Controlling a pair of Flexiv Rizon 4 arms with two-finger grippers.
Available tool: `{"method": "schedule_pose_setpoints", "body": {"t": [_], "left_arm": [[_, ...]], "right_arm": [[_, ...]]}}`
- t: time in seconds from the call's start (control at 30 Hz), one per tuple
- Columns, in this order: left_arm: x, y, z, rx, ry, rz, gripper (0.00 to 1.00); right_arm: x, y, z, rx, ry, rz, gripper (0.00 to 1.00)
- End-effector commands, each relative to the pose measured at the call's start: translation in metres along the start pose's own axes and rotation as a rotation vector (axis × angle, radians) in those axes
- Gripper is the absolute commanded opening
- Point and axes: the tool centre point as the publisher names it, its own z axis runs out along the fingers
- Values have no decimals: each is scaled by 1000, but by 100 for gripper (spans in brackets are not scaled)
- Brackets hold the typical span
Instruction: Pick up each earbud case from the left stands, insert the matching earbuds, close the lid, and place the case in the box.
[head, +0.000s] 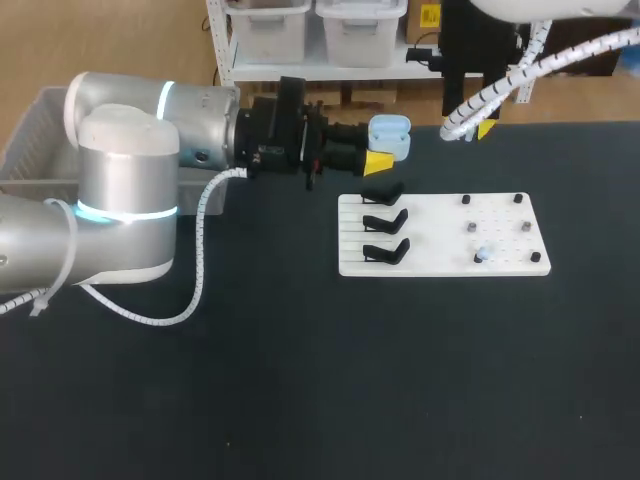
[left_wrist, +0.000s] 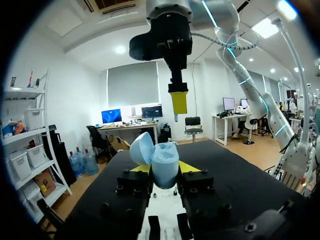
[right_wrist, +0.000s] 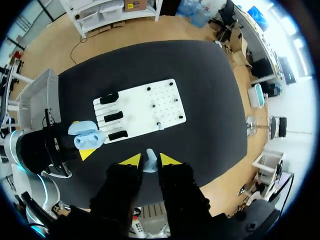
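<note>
Left gripper (left_wrist: 165, 172) is pinching the light-blue earbud case (head: 389, 134) from both sides, lid (left_wrist: 141, 148) hinged open. It holds the case off the table at about 11 o'clock from the white board (head: 440, 262). Right gripper (right_wrist: 150, 160) is pressed onto a small pale earbud (right_wrist: 150, 166) and hangs above the case, well apart from it, not yet lined up over the cups as far as I can judge. All three black stands (head: 385, 220) look empty. One more earbud (head: 483, 255) sits on a peg near the board's 5 o'clock corner. The grey box (head: 25, 140) is out at the table's 10 o'clock.

Risks as I see them:
- The earbud is held on very little surface, so any twist in the pinch means it meets the cup off-axis and jams or pops out.
- Cannot tell from here which cup this bud matches, and the wrong side won't seat.
- A downward push could pivot the case in the left fingers, since the grip is on the lower body only.
- The open lid leans beside the cups, so a yellow fingertip descending slightly off-line could clip it and knock it shut.
- A dropped bud lands on black cloth.
</note>
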Motion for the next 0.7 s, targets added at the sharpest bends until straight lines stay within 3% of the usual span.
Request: {"method": "schedule_pose_setpoints", "body": {"t": [0.03, 0.3, 0.7], "left_arm": [[6, -3, 4, -15, -11, 9, 0], [17, -18, 13, -37, -30, 14, 0], [14, -21, 16, -66, -53, 21, 0]], "right_arm": [[-1, -3, -8, -31, 52, 64, 0], [5, 2, -6, -72, 118, 162, 0], [13, 12, -2, -112, 120, 216, 0]]}}
